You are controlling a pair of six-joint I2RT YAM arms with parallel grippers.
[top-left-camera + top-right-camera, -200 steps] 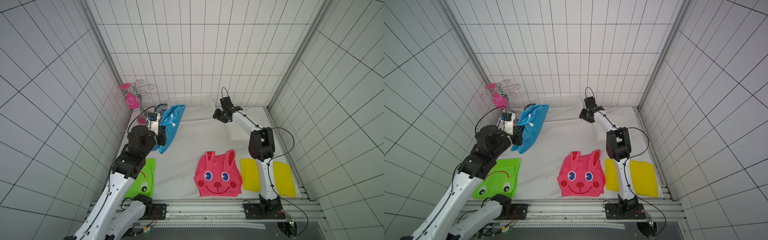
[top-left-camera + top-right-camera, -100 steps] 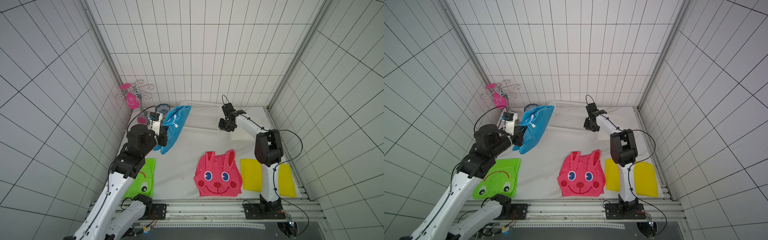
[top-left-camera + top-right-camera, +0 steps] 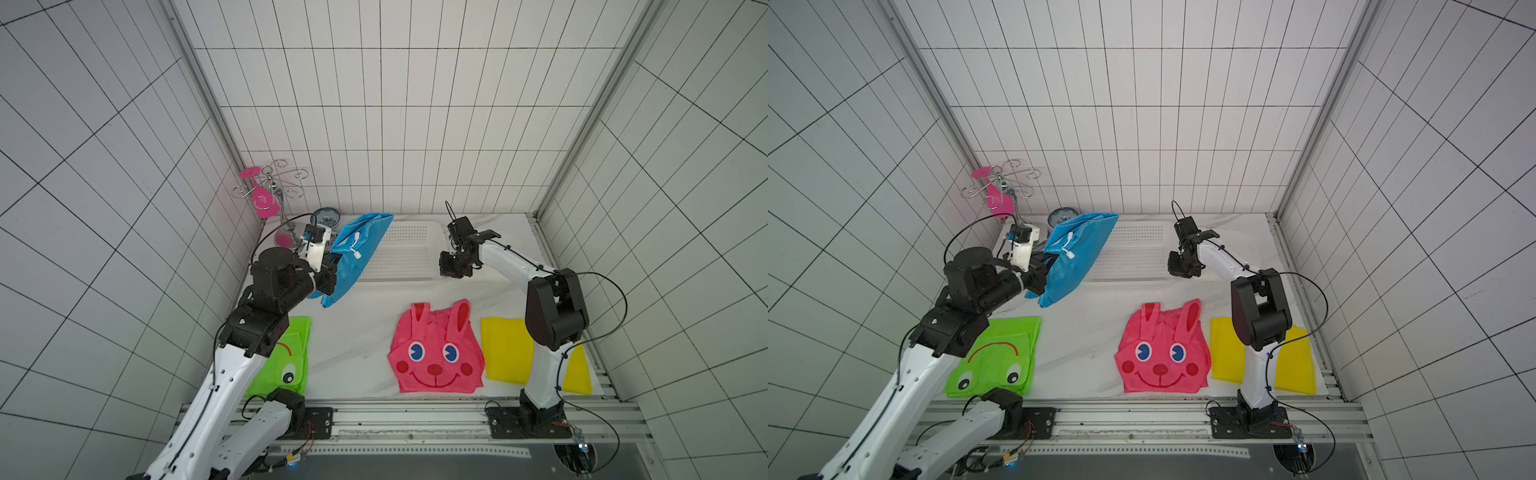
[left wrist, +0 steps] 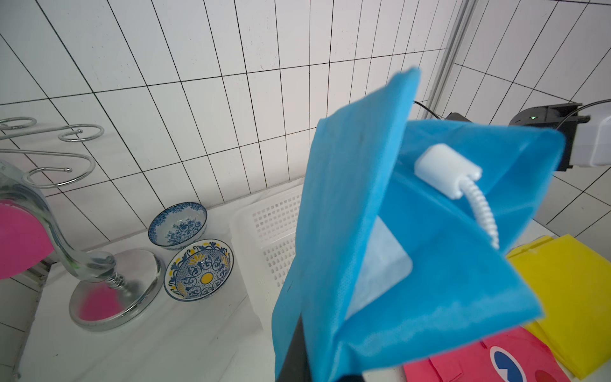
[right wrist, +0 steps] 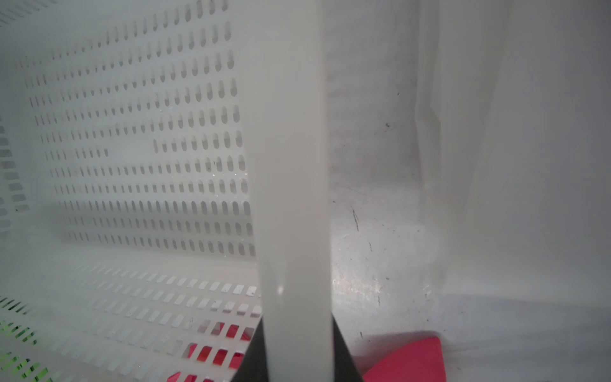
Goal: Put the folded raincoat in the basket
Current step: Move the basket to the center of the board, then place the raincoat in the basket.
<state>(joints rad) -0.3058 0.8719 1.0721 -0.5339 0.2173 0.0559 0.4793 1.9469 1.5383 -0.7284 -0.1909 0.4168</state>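
At the back left of the table, your left gripper [image 3: 331, 272] is clamped on the blue raincoat [image 3: 353, 249], holding it tilted and clear of the surface. In both top views its upper end overlaps the left end of the white basket [image 3: 405, 259]. Your right gripper [image 3: 452, 269] sits at the basket's right end, and the right wrist view shows its jaws closed on the rim [image 5: 294, 165], one on each side.

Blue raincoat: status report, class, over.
Left gripper shut on blue raincoat, held aloft near basket. Right gripper grips basket rim. Nothing blocking the drop.
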